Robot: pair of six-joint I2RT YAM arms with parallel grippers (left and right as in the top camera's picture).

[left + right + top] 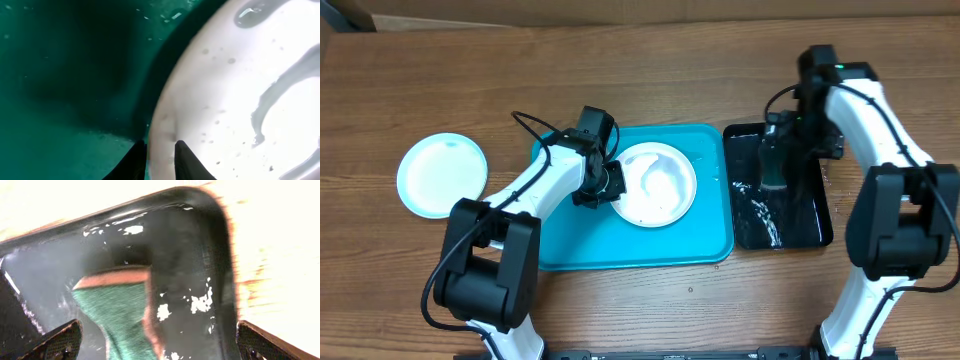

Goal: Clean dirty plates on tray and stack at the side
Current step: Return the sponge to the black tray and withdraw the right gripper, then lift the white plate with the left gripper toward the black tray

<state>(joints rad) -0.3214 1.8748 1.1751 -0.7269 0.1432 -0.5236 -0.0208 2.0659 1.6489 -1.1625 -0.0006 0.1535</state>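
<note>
A pale whitish plate (pixel 655 185), wet with streaks and droplets, lies on the turquoise tray (pixel 630 250). My left gripper (pixel 610 185) is part open around the plate's left rim. In the left wrist view its fingers (pixel 160 155) straddle the plate's edge (pixel 240 100) just above the tray floor (pixel 60 75). A second pale plate (pixel 442 175) lies on the table to the left of the tray. My right gripper (pixel 775 170) is open over the black tray (pixel 800 225). A green sponge (pixel 120 305) lies between its spread fingers (pixel 157 330). A yellow-green plate is not in view.
The glossy black tray (pixel 190 245) holds water and white foam patches and stands against the turquoise tray's right side. Both arms reach in from the near edge of the wooden table (pixel 880 40).
</note>
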